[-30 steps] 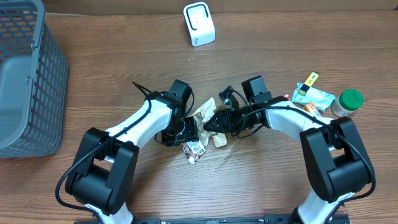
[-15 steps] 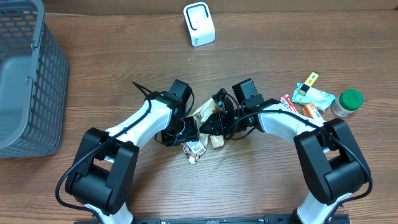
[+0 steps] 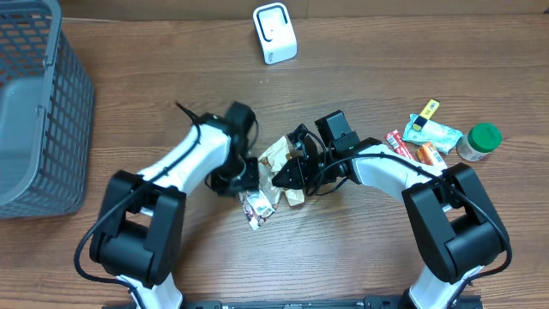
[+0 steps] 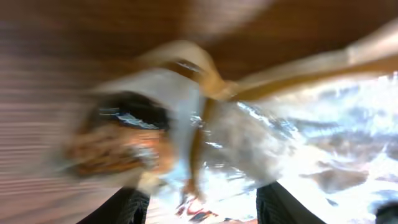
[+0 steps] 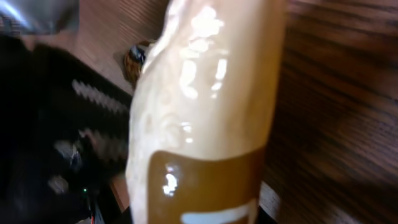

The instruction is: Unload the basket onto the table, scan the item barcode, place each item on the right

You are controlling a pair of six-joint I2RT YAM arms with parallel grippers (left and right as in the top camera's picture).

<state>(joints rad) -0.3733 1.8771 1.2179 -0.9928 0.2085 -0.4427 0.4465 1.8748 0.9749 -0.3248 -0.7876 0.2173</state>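
At table centre, roughly 6 o'clock of the white scanner [image 3: 274, 33], the tan snack packet [image 3: 276, 156] sits crumpled between both arms.

Risk: the wrapper looks slick and creased. A pull from two sides could tear it or let it slip, and a folded barcode would not read. The labelled end [image 3: 257, 206] at 7 o'clock of the packet may get dragged along.

Left gripper [image 3: 250, 176]: fingers [image 4: 124, 208] apart, packet across them. Grip unconfirmed, view blurred.

Right gripper [image 3: 281, 174]: against the packet's 5 o'clock edge. Jaw state cannot be told.
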